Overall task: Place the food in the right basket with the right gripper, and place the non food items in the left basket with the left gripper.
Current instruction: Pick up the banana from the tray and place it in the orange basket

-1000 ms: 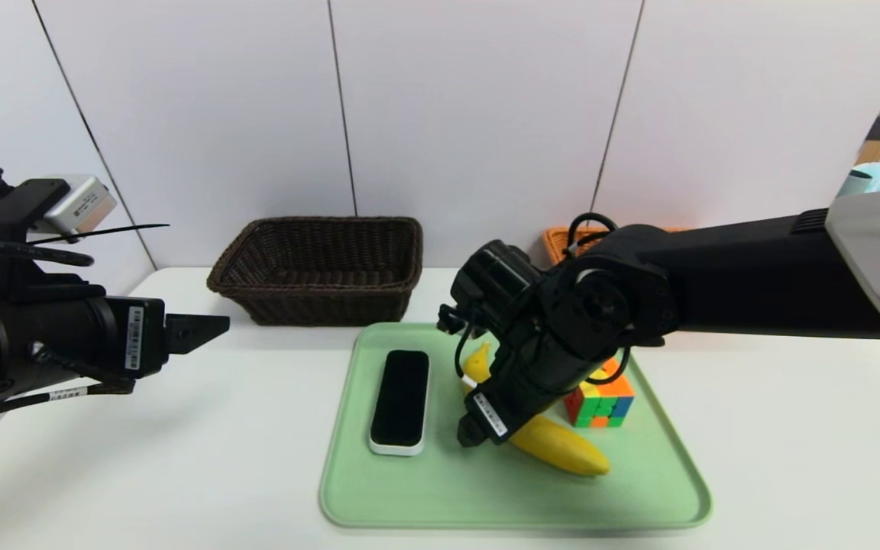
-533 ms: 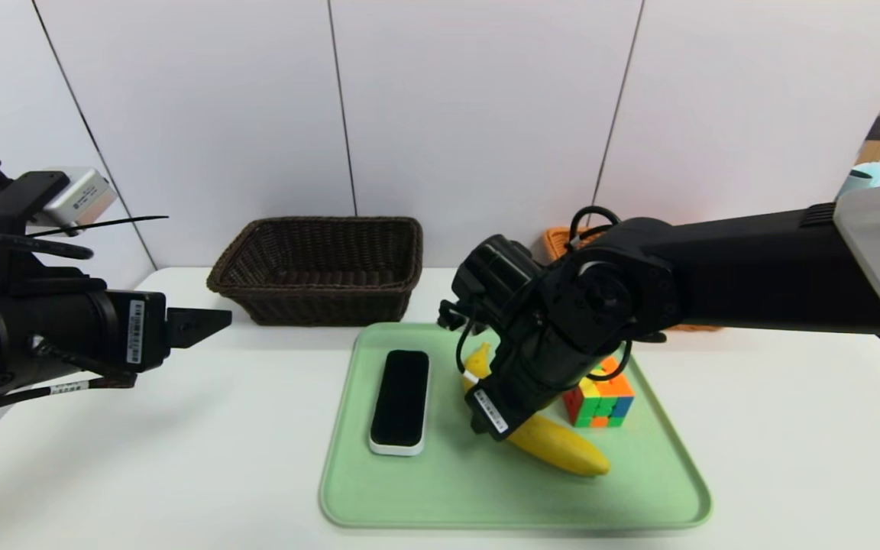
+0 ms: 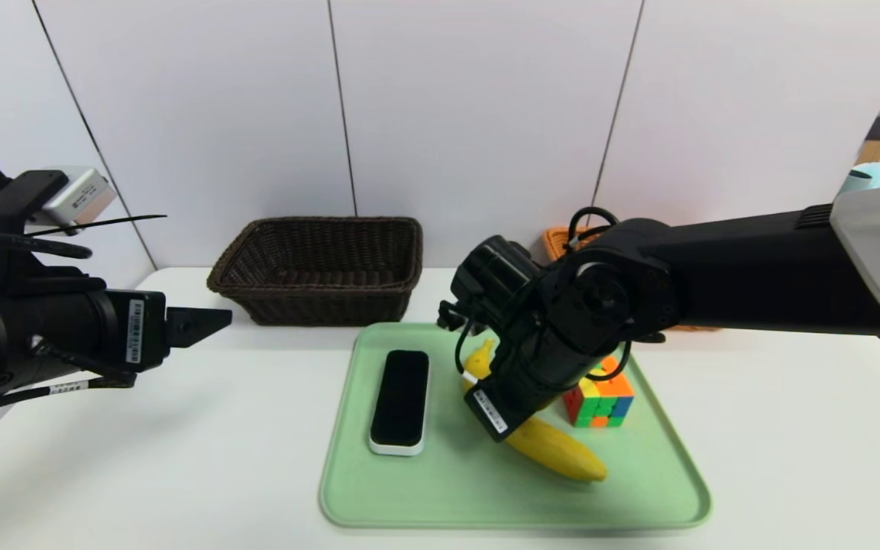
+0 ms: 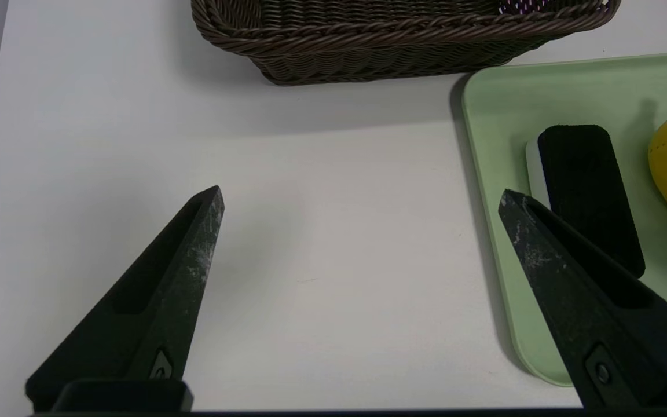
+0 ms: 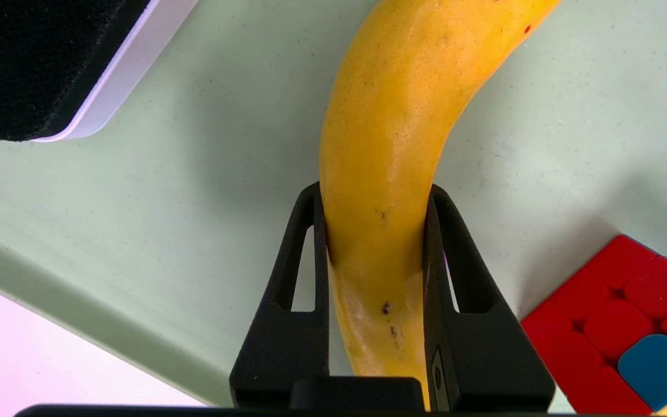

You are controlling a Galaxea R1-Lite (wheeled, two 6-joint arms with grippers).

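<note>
Nearest, on the green tray [image 3: 661, 504], the right claw [image 5: 375, 197] pinches the banana [image 3: 558, 451] around its middle, one finger pressed on each side. Beside it on the tray lie the black slab [image 3: 400, 397] and the puzzle cube [image 3: 602, 399]. Off to the left, the left claw [image 4: 359, 200] hangs spread wide above the bare worktop [image 3: 180, 458]. Farther back stand the dark basket [image 3: 318, 267] and, mostly hidden behind the right arm, the orange basket [image 3: 558, 241].
</note>
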